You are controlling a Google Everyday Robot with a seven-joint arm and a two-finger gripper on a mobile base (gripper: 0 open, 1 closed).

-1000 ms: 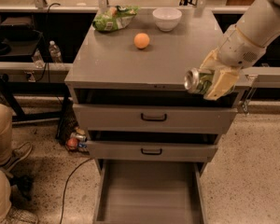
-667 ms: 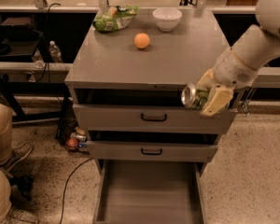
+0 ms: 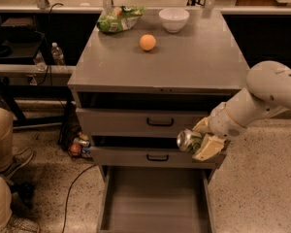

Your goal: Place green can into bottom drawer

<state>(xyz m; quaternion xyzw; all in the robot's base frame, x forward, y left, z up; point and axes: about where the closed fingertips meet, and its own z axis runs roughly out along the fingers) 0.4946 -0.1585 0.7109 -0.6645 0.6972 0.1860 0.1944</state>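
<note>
Got the can (image 3: 186, 140) clamped sideways in the gripper (image 3: 200, 141), in front of the middle drawer (image 3: 136, 157). Hanging over the open bottom drawer (image 3: 150, 203).

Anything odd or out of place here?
Only small litter, perhaps a can, on the floor left of the cabinet. The gripper grips the green can by the middle drawer, above the open bottom drawer.
</note>
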